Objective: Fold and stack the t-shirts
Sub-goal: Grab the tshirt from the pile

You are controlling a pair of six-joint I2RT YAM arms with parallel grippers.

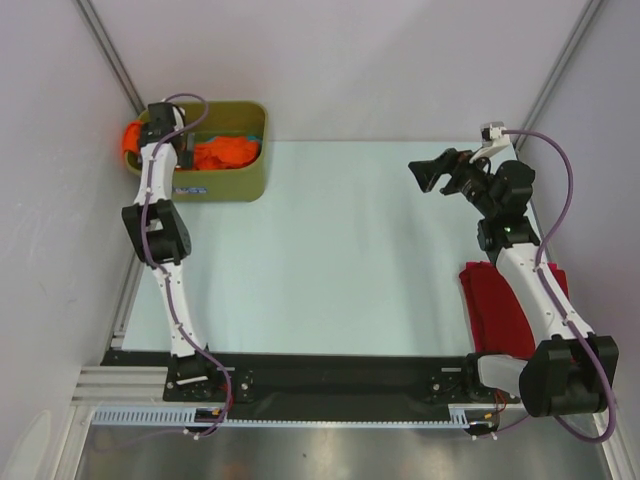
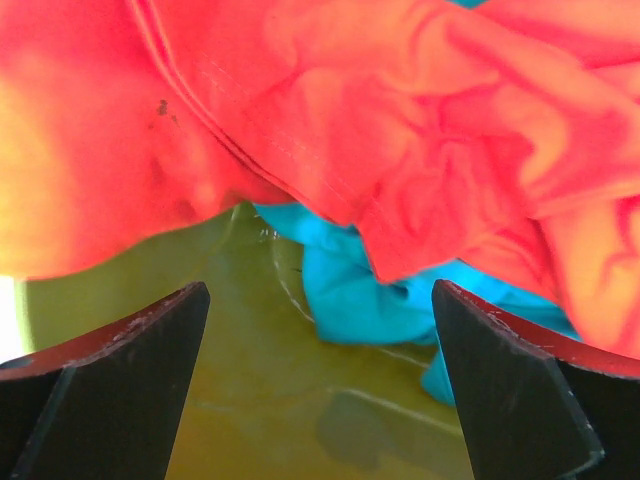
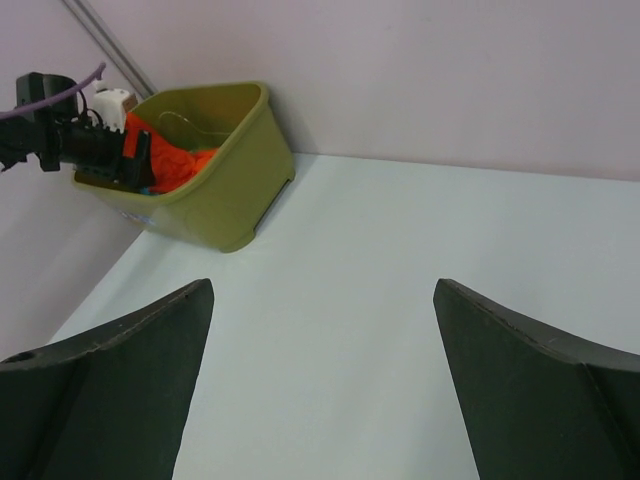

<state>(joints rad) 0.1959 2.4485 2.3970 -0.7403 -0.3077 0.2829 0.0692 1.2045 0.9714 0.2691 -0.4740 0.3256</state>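
A bright orange t-shirt (image 1: 226, 152) (image 2: 400, 120) (image 3: 176, 166) lies crumpled in the olive-green bin (image 1: 256, 165) (image 2: 240, 390) (image 3: 225, 185) at the far left. A teal t-shirt (image 2: 355, 295) lies under it, partly covered. My left gripper (image 1: 184, 152) (image 2: 320, 288) hangs open inside the bin, just above the bin floor and the teal cloth, with nothing between its fingers. A dark red t-shirt (image 1: 496, 306) lies folded on the table at the near right, partly under the right arm. Over the table's far right my right gripper (image 1: 428, 172) (image 3: 323, 285) is raised and open, empty.
The pale table (image 1: 330, 250) (image 3: 400, 260) runs between the bin and the folded red shirt. Grey walls close in the back and both sides. The left arm's wrist (image 3: 70, 145) shows at the bin's rim in the right wrist view.
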